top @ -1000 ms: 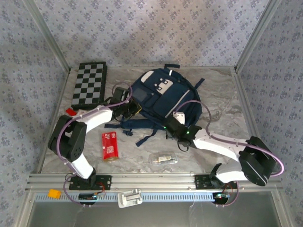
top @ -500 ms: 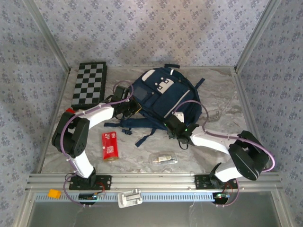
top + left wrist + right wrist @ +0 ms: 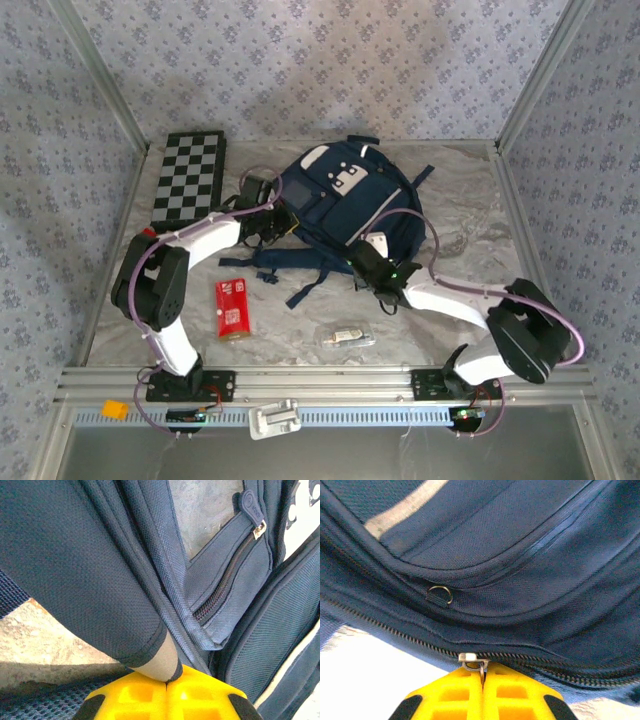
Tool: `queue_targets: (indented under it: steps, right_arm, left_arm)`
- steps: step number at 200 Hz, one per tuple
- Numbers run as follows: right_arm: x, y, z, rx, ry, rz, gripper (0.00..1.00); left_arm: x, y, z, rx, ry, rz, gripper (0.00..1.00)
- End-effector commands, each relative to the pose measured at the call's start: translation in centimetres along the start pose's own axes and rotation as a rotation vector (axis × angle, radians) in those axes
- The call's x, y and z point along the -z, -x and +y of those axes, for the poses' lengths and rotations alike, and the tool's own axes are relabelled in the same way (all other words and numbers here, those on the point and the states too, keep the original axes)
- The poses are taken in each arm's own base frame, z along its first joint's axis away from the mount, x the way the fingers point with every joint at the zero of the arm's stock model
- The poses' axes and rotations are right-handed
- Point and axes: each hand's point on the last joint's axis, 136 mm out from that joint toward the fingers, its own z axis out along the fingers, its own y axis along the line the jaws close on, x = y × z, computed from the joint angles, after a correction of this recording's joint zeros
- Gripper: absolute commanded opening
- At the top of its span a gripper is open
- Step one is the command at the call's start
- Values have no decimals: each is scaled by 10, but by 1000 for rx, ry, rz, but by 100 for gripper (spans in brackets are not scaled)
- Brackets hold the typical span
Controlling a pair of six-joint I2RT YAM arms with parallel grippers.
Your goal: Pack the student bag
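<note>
Right arm had drawn inward; we pinched bag point(image 3: 345, 195) fabric in left end effector point(image 3: 167, 681), zip pull point(image 3: 479, 666) in right end effector point(image 3: 482, 676); apparently nothing packed.

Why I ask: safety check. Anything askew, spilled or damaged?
Nothing spilled or damaged. The student bag lies flat, straps splayed loose toward the near edge; the right tool pinches its zipper pull, the left tool its fabric.

Folded checkerboard point(image 3: 188, 178), red packet point(image 3: 232, 308), clear plastic pouch point(image 3: 347, 338)
</note>
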Motion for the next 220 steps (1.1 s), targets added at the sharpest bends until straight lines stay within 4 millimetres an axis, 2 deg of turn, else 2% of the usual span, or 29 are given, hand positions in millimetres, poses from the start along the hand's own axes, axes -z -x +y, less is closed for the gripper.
queue_targets:
  steps: [1, 12, 33, 54, 68, 85, 104, 124, 140, 158, 179, 194, 220]
  right_arm:
    - [17, -14, -22, 1, -40, 21, 0]
    - [23, -12, -21, -13, -6, 18, 0]
    - [35, -2, -2, -6, 78, 8, 0]
    - [32, 3, 24, 7, 154, 12, 0]
    - [32, 9, 45, 0, 215, -1, 0]
    - [33, 19, 60, -49, 271, -27, 0]
    - [31, 23, 62, -53, 260, -28, 0]
    - [28, 19, 59, -75, 247, -14, 0]
    - [27, 15, 57, -84, 240, -5, 0]
    - [27, 12, 56, -95, 235, -4, 0]
    - [29, 10, 59, -92, 237, 0, 0]
    - [27, 7, 57, -97, 224, 7, 0]
    - [28, 6, 56, -99, 218, 11, 0]
  left_arm:
    - [6, 40, -24, -67, -64, -66, 0]
    - [5, 48, -30, -92, -82, -63, 0]
    - [-1, 62, -35, -143, -39, -57, 0]
    - [-12, 59, -45, -155, -63, 18, 0]
    - [-11, 58, -53, -172, -107, 32, 0]
    - [-3, 55, -51, -178, -110, 43, 13]
    - [13, 46, -47, -162, -129, 52, 24]
    - [36, 31, -49, -151, -176, 50, 42]
    - [52, 20, -43, -116, -173, 33, 48]
    - [56, -4, -33, -28, -187, 40, 51]
    - [49, -36, -29, 78, -185, 44, 52]
    - [38, -61, -42, 106, -219, 75, 52]
    - [17, -87, -49, 141, -186, 91, 51]
